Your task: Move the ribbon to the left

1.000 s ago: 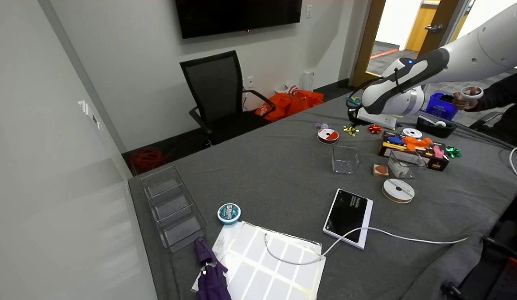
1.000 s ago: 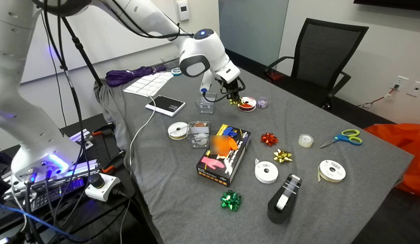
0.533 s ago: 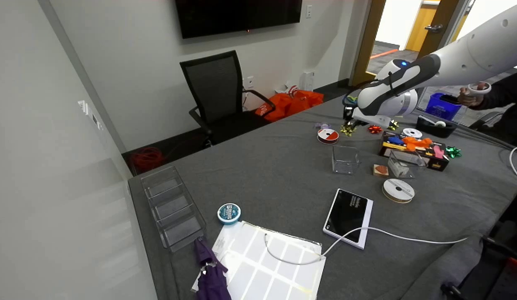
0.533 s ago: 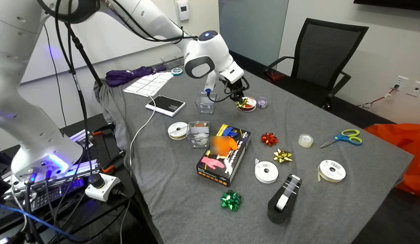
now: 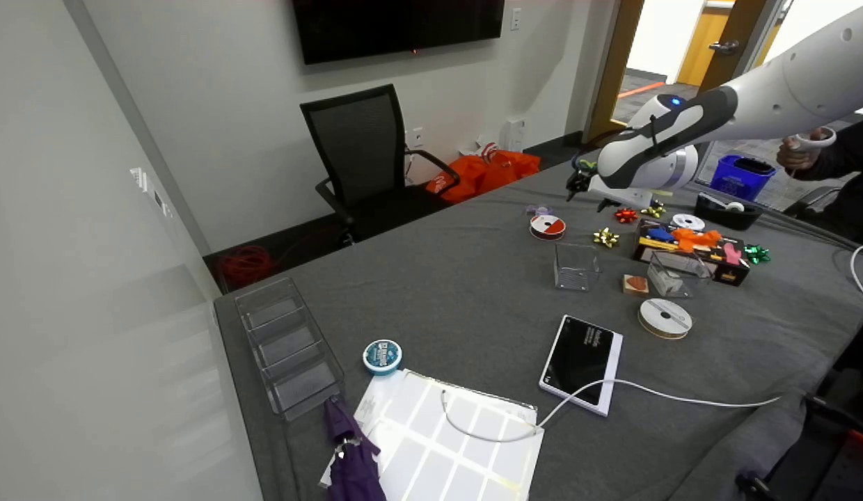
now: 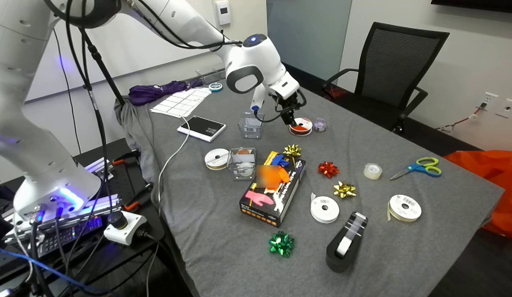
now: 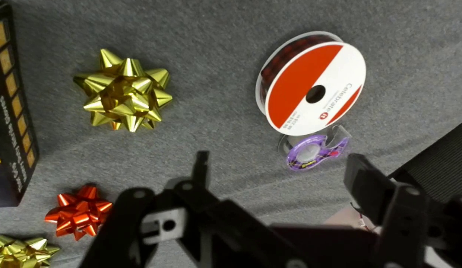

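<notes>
The ribbon, a shiny gold bow (image 7: 126, 95), lies on the grey tablecloth in the wrist view's upper left. Both exterior views show the same gold bow (image 5: 606, 238) (image 6: 292, 150) close to the black glove box. My gripper (image 7: 277, 160) is spread wide, with nothing held between its fingers; the bow lies apart from it, beyond the left finger. In an exterior view the gripper (image 5: 587, 202) hangs above the cloth, with a gap between its fingertips. Beside it, a red-and-white ribbon spool (image 7: 316, 89) leans on the table.
A purple tape dispenser (image 7: 307, 152) touches or nearly touches the spool. The glove box (image 6: 272, 189), a red bow (image 6: 328, 169), another gold bow (image 6: 344, 189) and a clear bin (image 5: 576, 268) stand around. A person's hand (image 5: 807, 149) shows behind the table.
The gold bow was at the fingertips; my gripper has opened and let it go. It now lies on the table nearer the glove box. The gripper has risen slightly.
</notes>
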`<control>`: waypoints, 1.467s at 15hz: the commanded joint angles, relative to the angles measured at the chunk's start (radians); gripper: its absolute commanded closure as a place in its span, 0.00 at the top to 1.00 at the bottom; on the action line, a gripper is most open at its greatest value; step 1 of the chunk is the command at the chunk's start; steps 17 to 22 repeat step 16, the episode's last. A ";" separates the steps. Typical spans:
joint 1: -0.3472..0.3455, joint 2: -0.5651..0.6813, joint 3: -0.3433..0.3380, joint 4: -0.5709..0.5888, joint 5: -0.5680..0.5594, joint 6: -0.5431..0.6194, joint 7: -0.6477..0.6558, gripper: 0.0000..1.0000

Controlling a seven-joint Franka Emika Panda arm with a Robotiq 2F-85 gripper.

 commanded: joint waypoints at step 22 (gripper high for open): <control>-0.068 -0.363 -0.023 -0.187 -0.223 -0.575 -0.140 1.00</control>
